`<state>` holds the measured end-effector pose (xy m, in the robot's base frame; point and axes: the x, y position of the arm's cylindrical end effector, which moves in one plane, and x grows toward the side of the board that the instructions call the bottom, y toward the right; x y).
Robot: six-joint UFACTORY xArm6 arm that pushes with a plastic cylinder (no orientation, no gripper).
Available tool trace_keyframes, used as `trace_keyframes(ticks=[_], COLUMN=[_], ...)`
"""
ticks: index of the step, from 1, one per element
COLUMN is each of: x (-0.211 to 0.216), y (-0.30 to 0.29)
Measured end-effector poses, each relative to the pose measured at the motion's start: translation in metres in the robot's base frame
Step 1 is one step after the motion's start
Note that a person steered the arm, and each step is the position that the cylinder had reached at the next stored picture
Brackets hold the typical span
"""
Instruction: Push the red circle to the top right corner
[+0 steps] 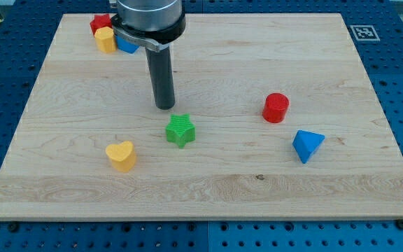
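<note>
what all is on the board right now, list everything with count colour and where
board: 1, light wood, fills most of the view
red circle: 1, red, right of centre
blue block: 1, blue, wedge-like, just below and right of the red circle
green star: 1, green, centre
yellow heart: 1, yellow, lower left of the green star
red block: 1, red, top left corner, shape unclear
yellow block: 1, yellow, top left, in front of the red block
blue block: 1, blue, top left, partly hidden by the arm
marker tag: 1, black and white, off the board's top right corner
my tip: 1, dark rod, just above and left of the green star, not touching it
</note>
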<state>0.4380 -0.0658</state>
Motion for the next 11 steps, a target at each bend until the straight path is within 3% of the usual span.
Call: trace_keyframes(ticks=[3,6,8,11], x=[0.048,0.049,0.005,0.003], y=[0.077,0.176,0.179,0.219])
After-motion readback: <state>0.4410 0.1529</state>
